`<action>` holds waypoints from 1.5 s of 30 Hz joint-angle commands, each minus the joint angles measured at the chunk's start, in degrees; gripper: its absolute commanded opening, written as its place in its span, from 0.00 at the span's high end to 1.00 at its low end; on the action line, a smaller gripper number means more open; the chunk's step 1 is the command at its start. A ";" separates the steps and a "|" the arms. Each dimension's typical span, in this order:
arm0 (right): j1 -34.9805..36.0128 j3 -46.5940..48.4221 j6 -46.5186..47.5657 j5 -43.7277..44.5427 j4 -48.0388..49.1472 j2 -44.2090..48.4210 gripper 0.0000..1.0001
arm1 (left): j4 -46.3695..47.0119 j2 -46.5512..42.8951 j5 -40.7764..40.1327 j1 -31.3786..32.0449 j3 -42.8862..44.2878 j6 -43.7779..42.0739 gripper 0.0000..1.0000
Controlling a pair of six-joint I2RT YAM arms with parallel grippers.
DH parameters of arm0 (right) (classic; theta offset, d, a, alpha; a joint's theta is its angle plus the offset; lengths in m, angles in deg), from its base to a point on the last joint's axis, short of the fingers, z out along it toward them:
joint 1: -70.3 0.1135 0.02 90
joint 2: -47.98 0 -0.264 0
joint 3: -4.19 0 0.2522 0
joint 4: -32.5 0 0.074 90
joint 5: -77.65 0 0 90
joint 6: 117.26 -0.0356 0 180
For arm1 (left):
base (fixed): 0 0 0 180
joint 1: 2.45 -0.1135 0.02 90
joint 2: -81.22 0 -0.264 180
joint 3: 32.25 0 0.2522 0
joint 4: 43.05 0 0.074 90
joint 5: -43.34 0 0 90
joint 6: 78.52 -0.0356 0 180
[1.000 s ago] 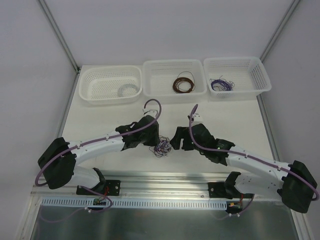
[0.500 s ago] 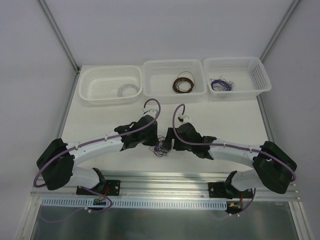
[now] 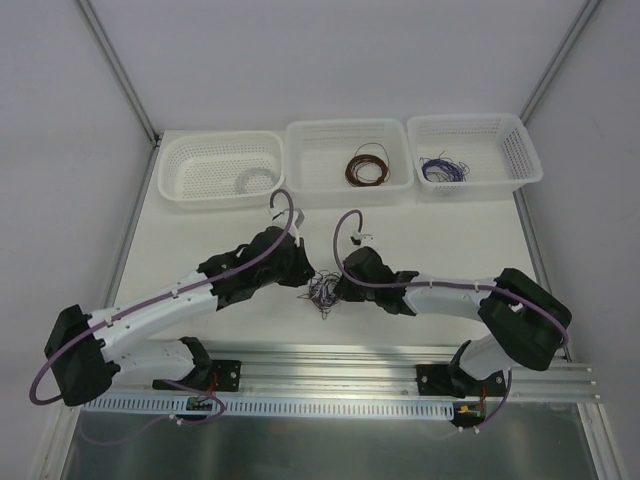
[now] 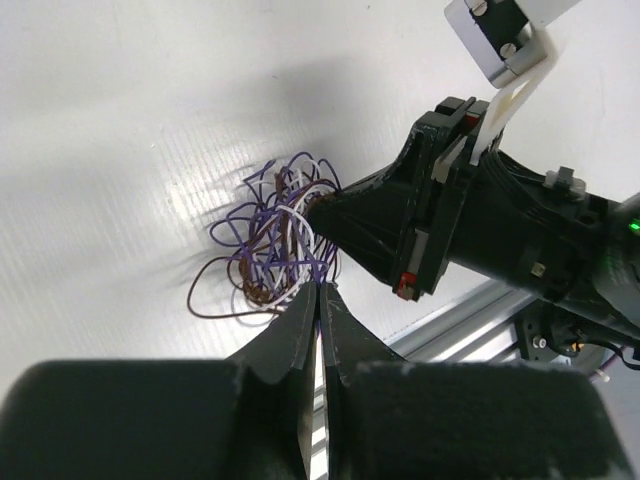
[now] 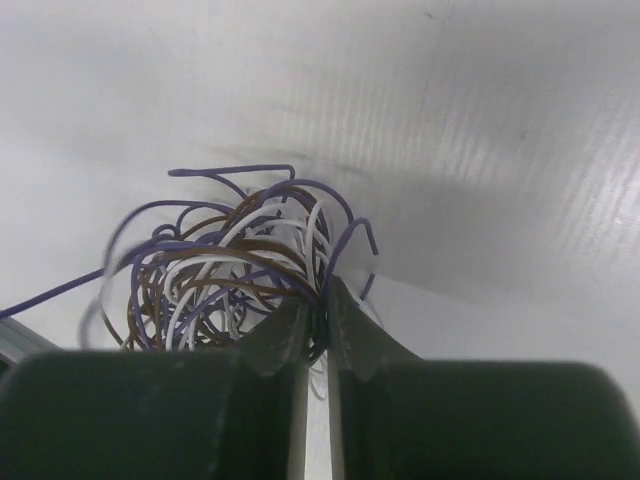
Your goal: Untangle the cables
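The cables (image 3: 323,291) sit in a small scribbly bunch on the counter (image 3: 200,235), near its front edge & approx mid-width, btwn the two hands. Purple, brown & white strands loop thru each other. In the left wrist view one brown loop trails out flat from the bunch.

The left hand (image 3: 305,275) comes in from the left. Its fingers are pressed together w/ only a sliver btwn them, pinching a purple strand above the bunch. The right hand (image 3: 337,286) meets the bunch from the opp. side, fingers likewise together & clamped on strands of the tangle. The left hand's tips are well above the right hand's.

At the back of the counter are 3 white baskets in a row:
- left basket (image 3: 170,165) w/ a white coil (image 3: 256,180)
- middle basket (image 3: 345,127) w/ a brown coil (image 3: 367,167)
- right basket (image 3: 465,120) w/ loose purple wires (image 3: 442,170)

All are well apart from the bunch.
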 commanded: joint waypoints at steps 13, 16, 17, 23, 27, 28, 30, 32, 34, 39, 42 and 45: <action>-8.00 -3.77 -0.38 11.94 -19.91 15.67 0.99 | -19.53 -15.85 -9.61 -14.07 13.59 -7.67 1.00; -10.64 -4.56 0.85 12.90 -23.69 19.98 0.99 | -21.12 -18.31 -10.22 -18.12 14.47 -9.08 1.00; -11.95 -4.74 1.12 13.17 -24.75 22.25 0.99 | -21.56 -18.49 -10.39 -19.17 14.82 -10.04 1.00; -18.72 -6.41 3.75 12.56 -30.30 29.03 0.99 | -27.97 -19.19 -15.75 -22.25 20.53 -13.12 1.00; -21.63 -6.50 5.07 12.47 -32.93 31.76 0.99 | -32.01 -18.85 -22.77 -23.40 25.62 -16.45 1.00; -22.33 -6.50 5.42 11.95 -33.72 32.55 0.99 | -32.98 -18.58 -24.27 -24.01 27.64 -17.07 1.00; -24.70 -6.41 6.21 10.80 -34.43 33.00 0.99 | -35.18 -17.88 -28.58 -24.54 29.32 -18.83 1.00; -26.37 -6.50 6.74 9.83 -35.05 34.31 0.99 | -36.33 -17.18 -30.95 -25.15 30.90 -19.45 1.00; -27.25 -6.06 7.71 9.66 -36.19 35.10 0.99 | -37.65 -16.82 -33.50 -25.42 31.61 -20.68 1.00; -29.37 -4.74 9.73 9.39 -38.74 36.16 0.98 | -40.64 -16.65 -39.92 -27.79 33.81 -22.44 1.00; -29.45 -4.04 10.61 9.57 -39.88 36.08 0.98 | -40.90 -16.47 -42.65 -29.46 34.68 -24.19 1.00; -30.42 -3.34 11.14 9.92 -41.02 35.55 0.98 | -41.52 -15.51 -45.63 -31.74 36.00 -26.39 1.00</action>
